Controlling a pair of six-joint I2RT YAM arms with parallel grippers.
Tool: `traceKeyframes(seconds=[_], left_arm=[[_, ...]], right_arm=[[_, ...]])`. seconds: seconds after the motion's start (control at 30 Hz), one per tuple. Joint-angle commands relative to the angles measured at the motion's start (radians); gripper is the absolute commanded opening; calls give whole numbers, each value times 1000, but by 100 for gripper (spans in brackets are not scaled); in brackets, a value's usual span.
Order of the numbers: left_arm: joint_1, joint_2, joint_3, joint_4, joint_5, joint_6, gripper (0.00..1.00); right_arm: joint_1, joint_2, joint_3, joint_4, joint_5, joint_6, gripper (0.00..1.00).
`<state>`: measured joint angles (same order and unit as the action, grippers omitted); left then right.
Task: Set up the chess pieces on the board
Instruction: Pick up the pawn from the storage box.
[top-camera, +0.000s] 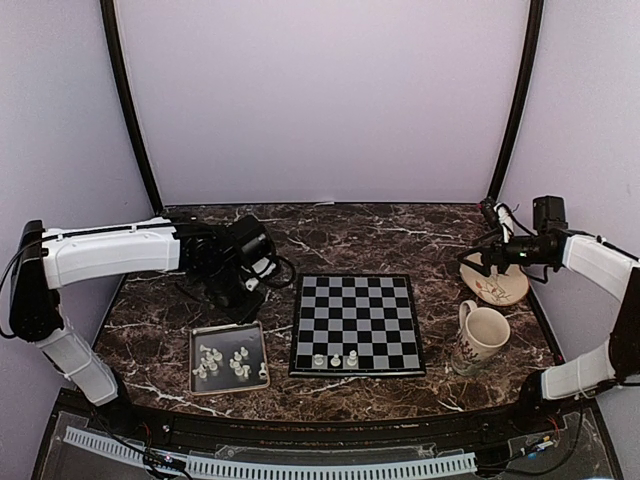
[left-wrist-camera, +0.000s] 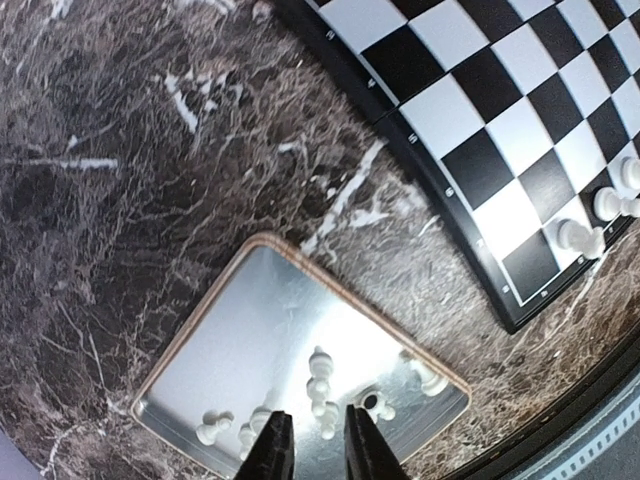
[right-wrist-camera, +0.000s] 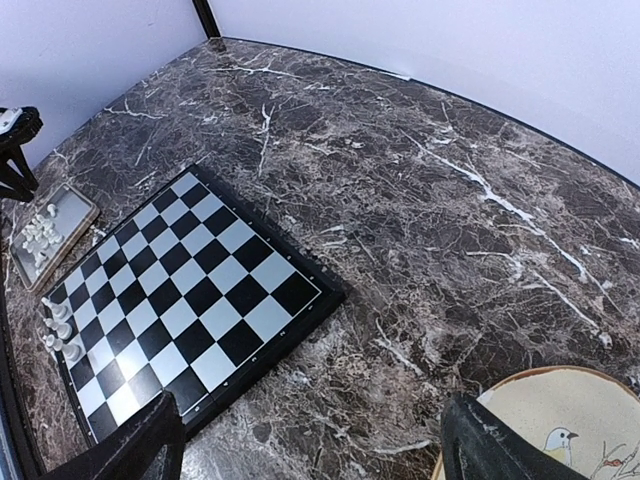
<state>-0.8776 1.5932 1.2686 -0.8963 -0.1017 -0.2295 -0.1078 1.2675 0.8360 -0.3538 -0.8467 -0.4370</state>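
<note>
Most of the chess pieces (top-camera: 228, 362) sit bunched in the tray (top-camera: 225, 329), lower left of the top view. Three more stand along the bottom edge of the board (top-camera: 355, 310), just right of it. Left gripper (left-wrist-camera: 318, 420) hovers over the bunch, barely parted, nothing in it. Right gripper (right-wrist-camera: 310, 403) hangs spread wide and empty, far right. My worry: with pieces that crowded, it pinches two or knocks the neighbours skidding on slick metal.

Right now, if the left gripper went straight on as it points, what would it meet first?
Likely the chess pieces in the metal tray, directly ahead of the left gripper; depth is unclear, so possibly the tray floor beside them.
</note>
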Motion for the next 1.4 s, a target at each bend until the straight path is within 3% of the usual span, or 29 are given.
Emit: traceKeyframes(seconds=[0.0,0.2,0.7,1.23,1.37], left_arm=[[28,-40,-67,-37,14,-40,21],[28,22,-106,18,89,-22,28],[28,155,-114,15,67,-11,27],[28,176,-136,1,60,-12,15],[28,179,-126,0,56,-8,7]], right_arm=[[12,3,29,-5,12,-16,88],[13,-6,24,3,24,-13,88],[13,-12,23,-10,35,-37,88],[14,-5,28,-19,38,-44,88],[14,-5,29,-20,39,-44,88]])
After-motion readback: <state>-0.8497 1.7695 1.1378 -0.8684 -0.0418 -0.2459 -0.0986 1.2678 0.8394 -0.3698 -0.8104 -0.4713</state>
